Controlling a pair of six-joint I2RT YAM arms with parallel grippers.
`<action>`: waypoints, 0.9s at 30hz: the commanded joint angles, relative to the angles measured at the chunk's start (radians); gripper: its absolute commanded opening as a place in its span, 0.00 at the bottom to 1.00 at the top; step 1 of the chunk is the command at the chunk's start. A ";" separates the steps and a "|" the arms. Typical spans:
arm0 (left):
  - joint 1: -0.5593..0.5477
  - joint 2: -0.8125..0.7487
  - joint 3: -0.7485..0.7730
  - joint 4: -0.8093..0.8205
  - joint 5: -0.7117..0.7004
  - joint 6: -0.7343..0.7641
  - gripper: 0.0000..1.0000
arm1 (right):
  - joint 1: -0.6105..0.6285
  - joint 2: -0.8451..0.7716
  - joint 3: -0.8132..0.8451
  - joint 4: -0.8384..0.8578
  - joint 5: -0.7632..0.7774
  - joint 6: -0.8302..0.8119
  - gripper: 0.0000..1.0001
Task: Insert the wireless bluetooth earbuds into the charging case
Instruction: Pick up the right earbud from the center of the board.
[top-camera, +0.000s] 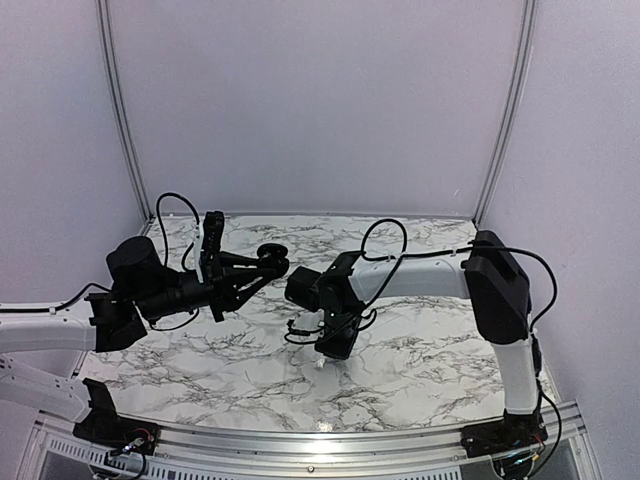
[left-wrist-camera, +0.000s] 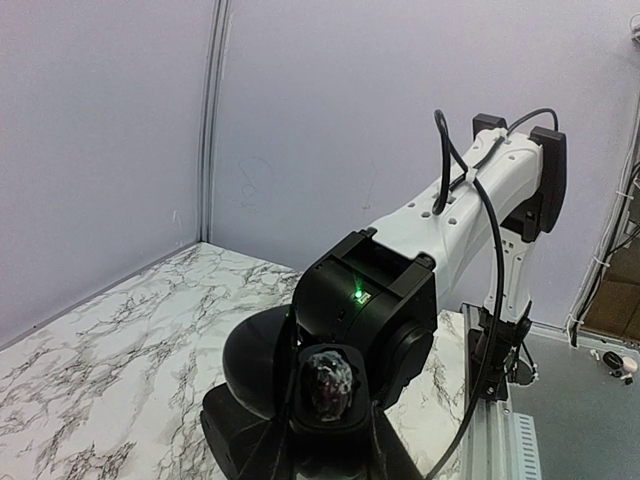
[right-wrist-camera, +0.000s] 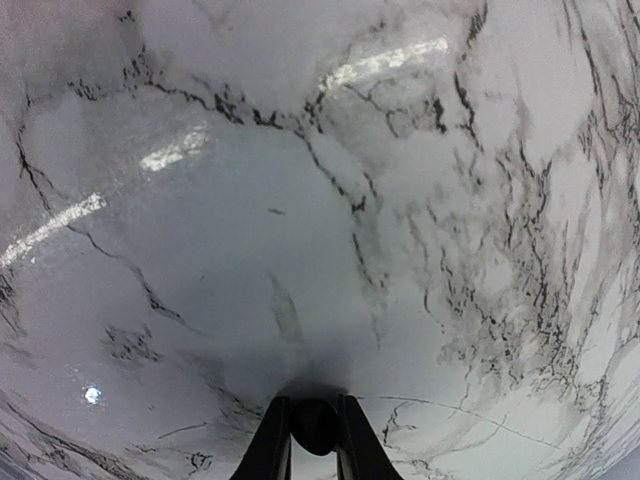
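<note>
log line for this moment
right gripper: shut on small black rounded earbud | left gripper: raised, shut on dark earbud case | white marble table below

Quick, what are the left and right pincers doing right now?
Left pincer: closed on a dark earbud case.
Right pincer: closed on a small dark piece, likely an earbud.

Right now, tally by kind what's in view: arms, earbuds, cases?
Arms: 2, left arm and right arm
Earbuds: 1, dark, pinched in the right hand; no second one seen
Cases: 1, black-rimmed, in the left hand
Total: 4
</note>
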 joint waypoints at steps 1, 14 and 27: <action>0.006 -0.017 -0.008 0.009 -0.013 0.003 0.00 | 0.010 0.004 0.012 0.009 0.002 0.000 0.12; 0.012 -0.029 -0.013 0.027 -0.015 0.023 0.00 | -0.110 -0.390 -0.184 0.446 -0.232 0.088 0.08; 0.002 -0.105 -0.021 0.063 0.055 0.225 0.00 | -0.149 -0.848 -0.432 0.983 -0.466 0.249 0.09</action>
